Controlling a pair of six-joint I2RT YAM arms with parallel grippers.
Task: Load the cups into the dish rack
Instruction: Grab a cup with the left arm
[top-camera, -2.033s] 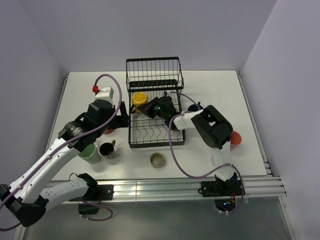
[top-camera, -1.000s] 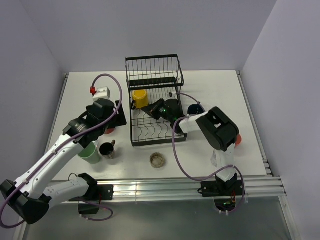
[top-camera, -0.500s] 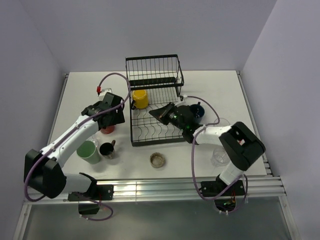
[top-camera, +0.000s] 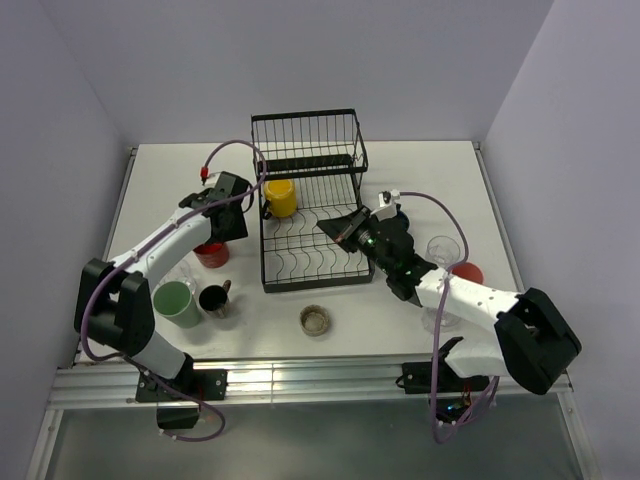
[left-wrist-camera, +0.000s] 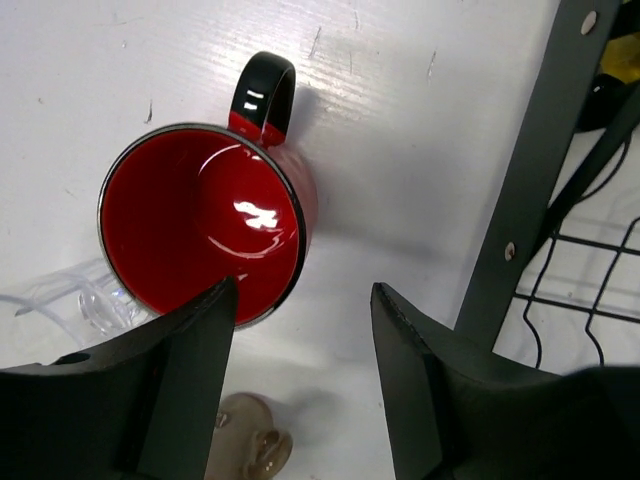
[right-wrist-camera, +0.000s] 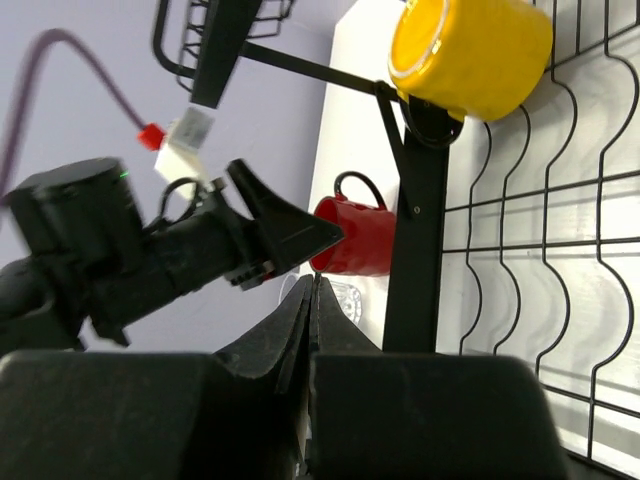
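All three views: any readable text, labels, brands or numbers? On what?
No legible text in any view.
Right wrist view: white tag, too blurred to read, if it is printed at all.
Left wrist view: the white marks on the red mug handle look like glints, not letters.

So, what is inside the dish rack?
One yellow mug, lying on its side at the left edge of the rack. The shut right gripper hides a patch on the right.

The white table (top-camera: 440, 170) bears the dish rack (top-camera: 315, 287) centrally, red mug (top-camera: 211, 254), green tumbler (top-camera: 175, 304) and black mug (top-camera: 214, 299) left, brownish glass (top-camera: 316, 320) near.
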